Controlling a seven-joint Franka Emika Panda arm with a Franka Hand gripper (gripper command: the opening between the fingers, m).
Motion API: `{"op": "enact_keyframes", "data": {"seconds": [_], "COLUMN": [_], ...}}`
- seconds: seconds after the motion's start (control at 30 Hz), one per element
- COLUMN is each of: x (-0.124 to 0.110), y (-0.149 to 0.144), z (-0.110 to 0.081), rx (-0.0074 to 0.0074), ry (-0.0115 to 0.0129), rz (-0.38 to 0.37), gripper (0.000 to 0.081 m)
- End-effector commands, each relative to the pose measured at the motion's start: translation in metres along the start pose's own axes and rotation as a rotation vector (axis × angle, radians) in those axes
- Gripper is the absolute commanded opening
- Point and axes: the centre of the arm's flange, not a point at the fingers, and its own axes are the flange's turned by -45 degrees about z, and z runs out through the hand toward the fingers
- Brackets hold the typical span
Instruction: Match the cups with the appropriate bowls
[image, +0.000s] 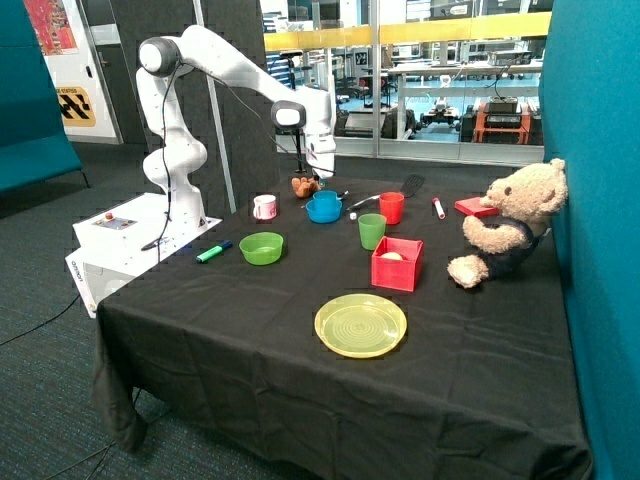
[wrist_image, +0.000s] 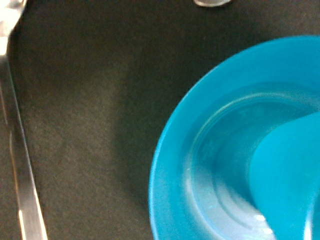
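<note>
The blue cup (image: 326, 198) stands inside the blue bowl (image: 312, 212) near the table's back edge. My gripper (image: 321, 176) hangs just above them, with a small gap showing over the cup. In the wrist view the blue bowl (wrist_image: 172, 165) fills one corner, with the blue cup (wrist_image: 290, 170) inside it, and no part of the gripper shows there. The green cup (image: 371, 230) stands upright on the black cloth between the blue bowl and the red box. The green bowl (image: 261, 247) sits apart from it, nearer the robot's base, with nothing in it.
A red cup (image: 392, 207) stands behind the green cup. A red box (image: 397, 263), a yellow plate (image: 360, 325), a pink-white mug (image: 264, 207), a green marker (image: 212, 252), a small brown toy (image: 304, 186) and a teddy bear (image: 510, 225) share the table. A metal utensil (wrist_image: 20, 165) lies beside the blue bowl.
</note>
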Motion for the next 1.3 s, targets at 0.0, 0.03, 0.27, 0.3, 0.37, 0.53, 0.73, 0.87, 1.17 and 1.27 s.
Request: {"op": "enact_keyframes", "data": {"seconds": [0.0, 0.03, 0.27, 0.3, 0.37, 0.53, 0.73, 0.87, 1.17, 1.27], "x": [0.007, 0.008, 0.009, 0.010, 0.010, 0.010, 0.007, -0.002, -0.032, -0.038], "y": [0.014, 0.018, 0.052, 0.057, 0.066, 0.084, 0.097, 0.108, 0.122, 0.119], "z": [-0.019, -0.021, -0.029, -0.029, -0.030, -0.028, -0.024, -0.023, -0.022, -0.022], "rx": [0.0015, 0.0015, 0.0015, 0.0015, 0.0015, 0.0015, 0.0016, 0.0016, 0.0016, 0.0016], "ry": [0.0004, 0.0004, 0.0003, 0.0003, 0.0003, 0.0002, 0.0001, 0.0000, -0.0002, -0.0002], "rz": [0.019, 0.034, 0.157, 0.189, 0.222, 0.306, 0.429, 0.562, 0.788, 0.836], "gripper": [0.0441, 0.0441, 0.0388, 0.0380, 0.0355, 0.0314, 0.0302, 0.0321, 0.0468, 0.0483]}}
